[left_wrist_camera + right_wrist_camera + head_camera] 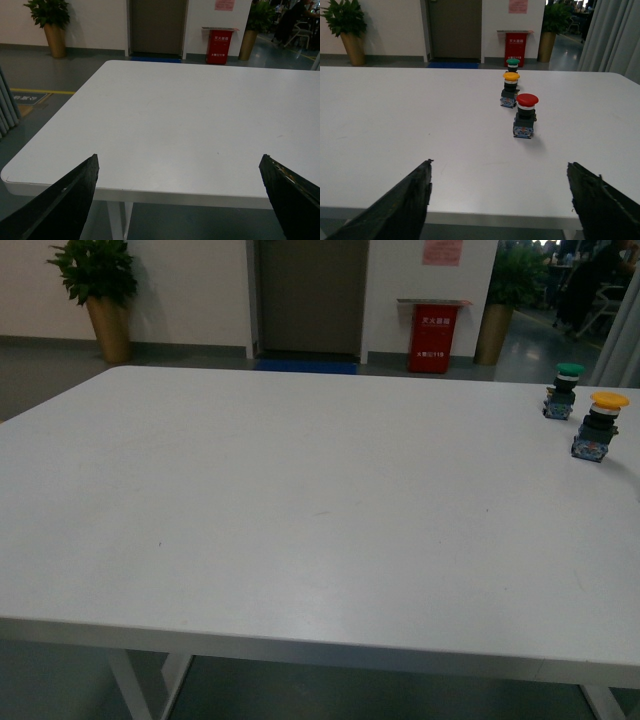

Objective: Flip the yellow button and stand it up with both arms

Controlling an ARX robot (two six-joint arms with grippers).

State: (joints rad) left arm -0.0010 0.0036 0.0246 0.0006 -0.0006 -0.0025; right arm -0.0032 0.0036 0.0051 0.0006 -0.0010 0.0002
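The yellow button (598, 427) stands upright on its blue-grey block, yellow cap on top, near the right edge of the white table (300, 510). The right wrist view shows the same yellow button (510, 89) in a row with other buttons, far ahead of my right gripper (499, 172). That gripper is open and holds nothing, its black fingers (400, 207) spread over the table's near edge. Over the table's other near corner, my left gripper (179, 167) is open as well, with bare tabletop between its fingers (65, 202). Neither arm shows in the front view.
A green-capped button (563, 390) stands just behind the yellow one, also visible as the green button (512, 63). A red-capped button (525, 115) stands nearer my right gripper. Beyond the table are a red box (436, 337), a door and potted plants (100, 290).
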